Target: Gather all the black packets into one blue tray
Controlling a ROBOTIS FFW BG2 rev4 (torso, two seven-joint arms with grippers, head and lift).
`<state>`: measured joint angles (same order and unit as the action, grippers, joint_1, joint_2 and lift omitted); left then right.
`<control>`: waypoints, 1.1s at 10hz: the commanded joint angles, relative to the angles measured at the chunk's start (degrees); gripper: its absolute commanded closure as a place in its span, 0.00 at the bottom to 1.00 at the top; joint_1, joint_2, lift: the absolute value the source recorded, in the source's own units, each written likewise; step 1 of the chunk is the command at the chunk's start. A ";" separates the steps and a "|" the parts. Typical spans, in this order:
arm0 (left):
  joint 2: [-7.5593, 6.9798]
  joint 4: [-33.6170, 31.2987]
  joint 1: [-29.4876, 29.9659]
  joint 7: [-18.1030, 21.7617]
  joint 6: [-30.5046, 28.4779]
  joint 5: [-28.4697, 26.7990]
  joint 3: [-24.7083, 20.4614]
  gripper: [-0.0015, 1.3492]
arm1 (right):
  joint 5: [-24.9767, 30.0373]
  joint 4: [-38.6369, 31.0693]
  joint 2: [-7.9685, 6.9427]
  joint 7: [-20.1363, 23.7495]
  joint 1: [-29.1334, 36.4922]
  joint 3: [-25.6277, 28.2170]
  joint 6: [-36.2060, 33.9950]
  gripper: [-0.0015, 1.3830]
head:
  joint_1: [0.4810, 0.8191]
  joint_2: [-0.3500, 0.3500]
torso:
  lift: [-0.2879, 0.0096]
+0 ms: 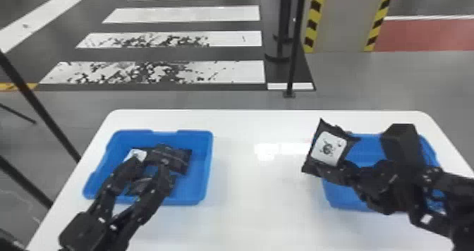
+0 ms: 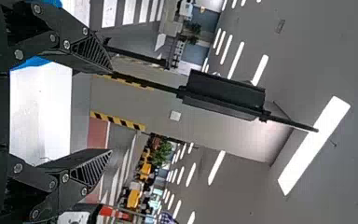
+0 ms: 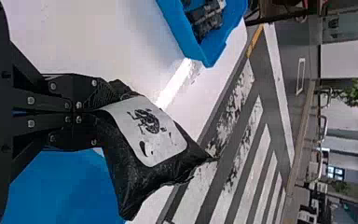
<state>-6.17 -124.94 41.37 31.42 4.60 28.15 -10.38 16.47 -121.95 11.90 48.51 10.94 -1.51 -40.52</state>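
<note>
OK so I'm using the left-hand blue tray as my landmark, and it's sitting on a white table. There are at least two black packets lying inside that tray, one of them with a white label showing. The rest of the pile is kinda hard to count with fingers in the way.

The left gripper is right over that tray, coming in from its near side. In the left wrist view its two fingers are spread well apart with nothing pinched between them. Whether the tips touch the packets under them, I honestly can't tell.

The right gripper is well to the right of the landmark tray. Its fingers are clamped together on the edge of another black packet, which has a white label with a black drawing on it. That packet is held tilted up, label toward the head camera, so it's outside the landmark tray.

Also to the right of the landmark tray and well apart from it, there's a second blue tray, partly behind the right arm and the held packet. Can't really see what's in it.

Beyond the landmark tray there are white floor stripes, plus a thin black pole farther right.
</note>
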 commanded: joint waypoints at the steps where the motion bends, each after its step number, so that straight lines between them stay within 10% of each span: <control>1: 0.11 0.00 -1.02 0.66 -4.46 0.65 -0.13 0.35 | 3.41 0.52 -0.56 3.26 -0.96 -1.58 5.08 0.92 | 0.63 0.62 | 0.60; 5: -0.16 0.14 -6.50 2.33 -8.96 0.30 0.44 0.35 | 10.83 4.03 0.14 17.23 -8.41 -10.95 12.82 0.92 | 0.63 0.74 | 0.60; 11: -1.91 7.17 -19.86 5.32 -22.04 3.39 9.58 0.35 | 11.63 2.63 3.57 20.49 -16.15 -24.77 12.39 0.92 | 0.63 0.76 | 0.60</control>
<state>-7.87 -118.63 22.72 36.69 -16.64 31.37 -1.63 28.03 -118.92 15.25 69.04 -4.50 -25.16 -28.12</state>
